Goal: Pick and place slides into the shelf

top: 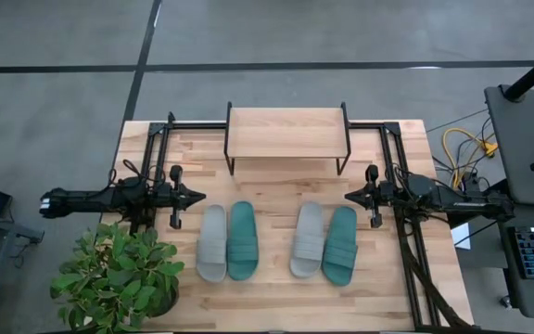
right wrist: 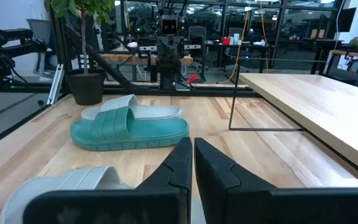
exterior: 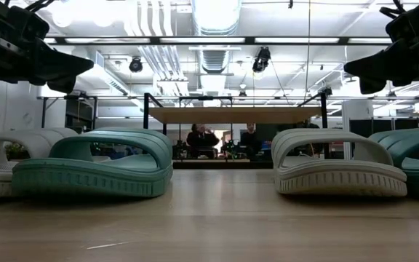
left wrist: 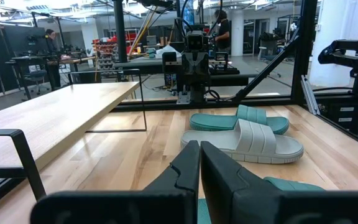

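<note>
we judge nothing placed yet: all four slides lie on the table, shelf bare. left gripper and right gripper hover closed, empty.

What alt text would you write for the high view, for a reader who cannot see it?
Four slides lie side by side on a wooden table, grey, teal, grey, teal, in front of a bare shelf. The left gripper and right gripper wait at either side, fingers shut; a potted plant stands at the table's left corner.
</note>
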Robot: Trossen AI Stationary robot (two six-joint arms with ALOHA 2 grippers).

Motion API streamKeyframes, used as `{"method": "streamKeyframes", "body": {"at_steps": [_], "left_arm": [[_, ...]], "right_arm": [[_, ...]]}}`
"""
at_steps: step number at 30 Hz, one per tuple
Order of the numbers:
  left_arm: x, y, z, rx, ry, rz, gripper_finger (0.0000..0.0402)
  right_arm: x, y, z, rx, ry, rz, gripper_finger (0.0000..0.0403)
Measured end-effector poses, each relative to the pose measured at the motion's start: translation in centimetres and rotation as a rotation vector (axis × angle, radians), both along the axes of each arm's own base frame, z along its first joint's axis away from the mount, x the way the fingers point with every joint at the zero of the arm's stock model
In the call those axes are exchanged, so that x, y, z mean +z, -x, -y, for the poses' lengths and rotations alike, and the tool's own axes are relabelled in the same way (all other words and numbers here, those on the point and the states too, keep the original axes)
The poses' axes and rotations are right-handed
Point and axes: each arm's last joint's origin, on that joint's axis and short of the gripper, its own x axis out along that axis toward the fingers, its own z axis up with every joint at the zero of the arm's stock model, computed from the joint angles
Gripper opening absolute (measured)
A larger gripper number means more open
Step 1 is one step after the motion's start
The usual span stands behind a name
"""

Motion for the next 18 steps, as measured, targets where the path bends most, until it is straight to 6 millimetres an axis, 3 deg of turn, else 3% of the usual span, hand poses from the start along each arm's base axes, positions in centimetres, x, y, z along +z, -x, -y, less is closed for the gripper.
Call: {"method": "streamKeyframes", "body": {"at_steps": [18], "left_arm": [[0.27, 0.0, 0.0, -0.001, 0.0, 0.028, 0.0]], "right_arm": [[0.07, 0.0, 0.0, 0.0, 0.0, 0.007, 0.0009]]}}
